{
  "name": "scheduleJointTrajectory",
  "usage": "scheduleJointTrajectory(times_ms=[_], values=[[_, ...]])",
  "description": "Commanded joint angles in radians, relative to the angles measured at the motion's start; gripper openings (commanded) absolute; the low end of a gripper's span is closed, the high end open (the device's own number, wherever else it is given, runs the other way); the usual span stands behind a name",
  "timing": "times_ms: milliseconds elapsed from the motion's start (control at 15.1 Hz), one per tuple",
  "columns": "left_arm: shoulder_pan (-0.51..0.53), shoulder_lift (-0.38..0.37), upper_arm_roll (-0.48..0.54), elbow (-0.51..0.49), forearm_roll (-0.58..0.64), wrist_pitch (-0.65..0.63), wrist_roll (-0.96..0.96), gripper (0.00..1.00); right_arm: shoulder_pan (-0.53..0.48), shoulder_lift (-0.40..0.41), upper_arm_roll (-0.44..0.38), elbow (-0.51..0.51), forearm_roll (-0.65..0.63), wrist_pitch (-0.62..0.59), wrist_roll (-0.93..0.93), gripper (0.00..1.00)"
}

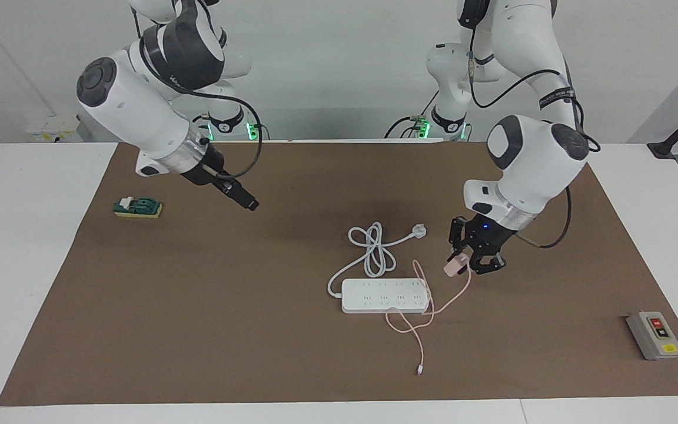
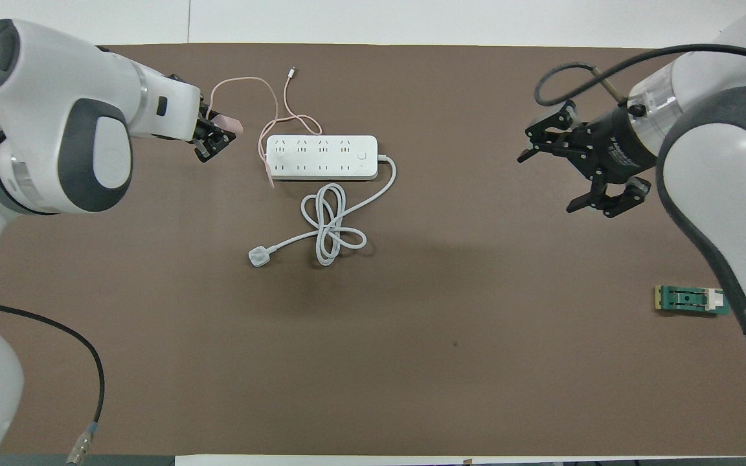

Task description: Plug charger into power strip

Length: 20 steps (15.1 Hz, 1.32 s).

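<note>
- While the left gripper (image 1: 469, 259) pinches the pale-pink charger (image 1: 454, 267) at right of centre in the facing view, the cube hangs tilted above the brown mat (image 1: 198, 330), beside the end of the white power strip (image 1: 385, 295) and not yet over it.
- The pink cable (image 1: 415, 330) drapes across the strip's end; as the cube travels, it could snag or tug the light strip askew.
- A tilted cube may meet the sockets off-square, so the prongs, which cannot be seen, could miss their slots and push the strip along the mat.
- Nothing steadies the strip: the right gripper (image 2: 583, 162), fingers spread wide and holding nothing, is moving away at upper right of the overhead view.
- The strip's coiled cord (image 1: 374, 250) and three-pin plug (image 1: 419, 230), lying just above the strip in the facing view, leave little room for a low approach from there.
</note>
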Motion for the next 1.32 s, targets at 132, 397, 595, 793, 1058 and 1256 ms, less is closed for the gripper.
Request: scheduleJointTrajectory(times_ms=[132, 397, 595, 793, 1058, 1256], values=[[-0.084, 0.008, 0.013, -0.060, 0.210, 0.195, 0.043, 0.00, -0.030, -0.106, 0.011, -0.029, -0.212, -0.037, -0.506, 1.00], [-0.104, 0.006, 0.012, -0.128, 0.413, 0.252, 0.043, 0.00, -0.050, -0.192, 0.014, -0.078, -0.288, -0.066, -0.616, 1.00], [-0.139, 0.005, 0.013, -0.185, 0.418, 0.252, 0.040, 0.00, -0.068, -0.243, 0.018, -0.151, -0.314, -0.066, -0.624, 1.00], [-0.160, 0.022, 0.012, -0.188, 0.418, 0.248, 0.032, 0.00, -0.072, -0.266, 0.024, -0.190, -0.323, -0.060, -0.627, 1.00], [-0.165, 0.023, 0.009, -0.188, 0.416, 0.249, -0.041, 0.00, -0.078, -0.265, 0.024, -0.188, -0.342, -0.051, -0.636, 1.00], [-0.173, 0.026, 0.007, -0.189, 0.412, 0.263, -0.078, 0.00, -0.082, -0.261, 0.024, -0.181, -0.342, -0.054, -0.676, 1.00]])
